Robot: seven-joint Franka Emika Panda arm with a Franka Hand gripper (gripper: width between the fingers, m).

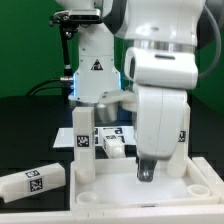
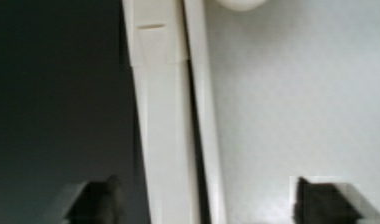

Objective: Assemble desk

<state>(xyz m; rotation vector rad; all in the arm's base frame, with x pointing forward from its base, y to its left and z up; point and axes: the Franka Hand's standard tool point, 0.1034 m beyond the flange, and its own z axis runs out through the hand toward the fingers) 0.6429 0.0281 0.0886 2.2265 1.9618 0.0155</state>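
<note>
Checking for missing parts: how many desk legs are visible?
4. The loose leg lies at the exterior view's left of the desk top; the upright leg stands on that end of it; the third leg lies beside that; the fourth leg half hidden behind the arm.

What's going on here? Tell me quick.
The arm is working on the desk. Its claw hangs low over the top, open and holding nothing. In the wrist view its fingers sit either side of the top's edge. An upright leg stands at a corner of the top. A loose leg lies beside the top, at the exterior view's left.
</note>
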